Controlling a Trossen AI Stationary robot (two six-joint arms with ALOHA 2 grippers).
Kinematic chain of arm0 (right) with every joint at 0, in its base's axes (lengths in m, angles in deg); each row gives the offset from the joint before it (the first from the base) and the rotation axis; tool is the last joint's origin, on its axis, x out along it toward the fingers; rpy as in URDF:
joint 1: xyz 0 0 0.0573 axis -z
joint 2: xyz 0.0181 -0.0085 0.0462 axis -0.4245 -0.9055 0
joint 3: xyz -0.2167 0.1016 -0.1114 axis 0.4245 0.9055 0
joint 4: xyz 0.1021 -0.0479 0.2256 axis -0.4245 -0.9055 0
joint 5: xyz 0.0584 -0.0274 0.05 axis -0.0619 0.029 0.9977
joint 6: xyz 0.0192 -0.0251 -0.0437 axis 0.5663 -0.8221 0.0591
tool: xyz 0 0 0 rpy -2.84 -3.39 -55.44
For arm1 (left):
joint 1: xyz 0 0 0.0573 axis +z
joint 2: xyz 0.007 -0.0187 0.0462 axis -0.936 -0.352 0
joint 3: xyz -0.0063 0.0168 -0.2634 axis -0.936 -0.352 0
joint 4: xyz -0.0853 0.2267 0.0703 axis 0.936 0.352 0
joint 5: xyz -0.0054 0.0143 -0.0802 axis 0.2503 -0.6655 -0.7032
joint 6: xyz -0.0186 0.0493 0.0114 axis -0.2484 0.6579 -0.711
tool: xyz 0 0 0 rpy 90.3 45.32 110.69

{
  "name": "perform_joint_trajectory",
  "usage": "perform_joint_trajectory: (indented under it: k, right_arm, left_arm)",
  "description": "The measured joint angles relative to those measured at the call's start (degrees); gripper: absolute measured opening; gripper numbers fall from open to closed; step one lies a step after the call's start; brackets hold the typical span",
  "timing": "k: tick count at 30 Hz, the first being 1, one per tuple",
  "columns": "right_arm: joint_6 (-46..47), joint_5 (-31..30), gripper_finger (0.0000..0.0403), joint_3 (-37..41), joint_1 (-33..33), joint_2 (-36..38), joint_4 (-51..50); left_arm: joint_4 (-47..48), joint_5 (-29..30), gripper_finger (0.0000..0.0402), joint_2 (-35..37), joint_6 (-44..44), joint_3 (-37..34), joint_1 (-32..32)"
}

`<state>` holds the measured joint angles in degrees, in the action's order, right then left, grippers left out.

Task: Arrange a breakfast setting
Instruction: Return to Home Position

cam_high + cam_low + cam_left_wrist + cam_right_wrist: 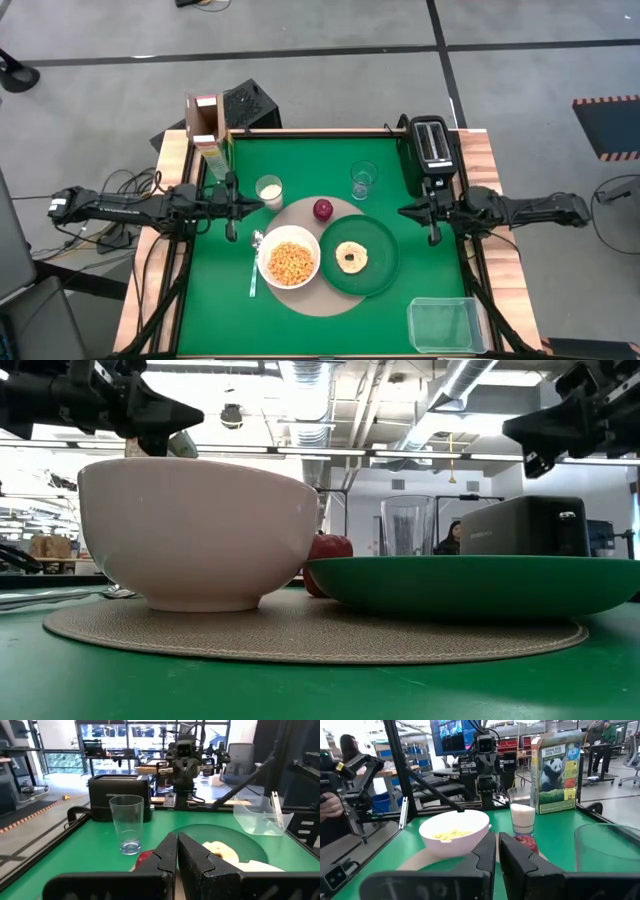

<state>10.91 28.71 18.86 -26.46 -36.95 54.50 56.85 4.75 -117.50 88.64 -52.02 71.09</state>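
Observation:
A round tan mat [300,290] lies mid-table. On it stand a white bowl [289,263] of cereal and a red apple [323,209]; a dark-green plate [375,270] with round toasted bread [351,257] overlaps its right edge. A silver spoon [255,262] lies left of the bowl. A clear glass of milk and a clear glass [363,180] stand behind. My left gripper [232,232] hovers shut over the table's left side, my right gripper [433,238] shut over its right side, both empty.
A black toaster [430,150] stands at the back right, a cereal box [212,135] at the back left, a clear plastic tub [445,325] at the near right corner. People show in the room beyond the table.

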Motion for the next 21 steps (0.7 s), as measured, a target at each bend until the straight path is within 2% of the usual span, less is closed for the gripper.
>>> perform_joint_trajectory:
  k: [9, 21]
  right_arm:
    - [1.44, 0.16, 0.0049, 3.58, 0.0, 0.51, 2.62]
    - [3.06, 0.15, 0.0049, 5.17, 0.0, 0.5, 4.12]
  left_arm:
    - [3.21, -1.29, 0.0, 6.01, 1.3, -0.74, 0.02]
    - [2.21, -0.91, 0.0, 20.34, -2.77, -11.19, 0.02]
